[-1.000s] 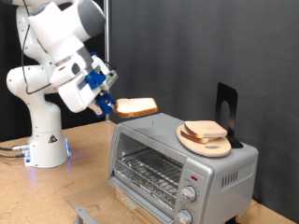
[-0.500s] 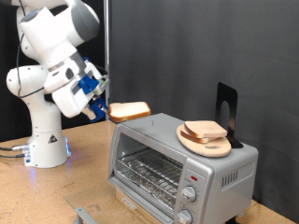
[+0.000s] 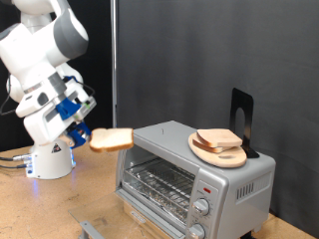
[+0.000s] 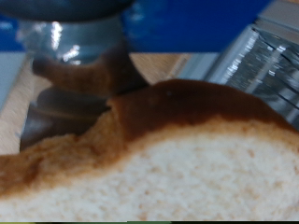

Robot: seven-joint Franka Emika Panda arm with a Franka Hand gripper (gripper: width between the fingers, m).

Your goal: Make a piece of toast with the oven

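Observation:
My gripper (image 3: 88, 132) is shut on the piece of toast (image 3: 112, 139), a pale slice with a brown crust, held flat in the air to the exterior view's left of the oven (image 3: 194, 174). In the wrist view the slice (image 4: 177, 159) fills most of the picture, with one finger (image 4: 79, 70) above it and the oven's edge (image 4: 257, 61) beyond. The oven's glass door is open and the wire rack shows inside. Two other bread slices lie on a round wooden plate (image 3: 219, 152) on the oven's top.
A black stand (image 3: 240, 115) rises behind the plate on the oven's top. The robot's white base (image 3: 50, 159) stands at the exterior view's left on the wooden table (image 3: 60, 209). The open oven door's grey metal handle shows at the exterior view's bottom edge.
The arm has swung to the exterior view's left and downward with the slice, from above the oven's top corner to beside and in front of the oven.

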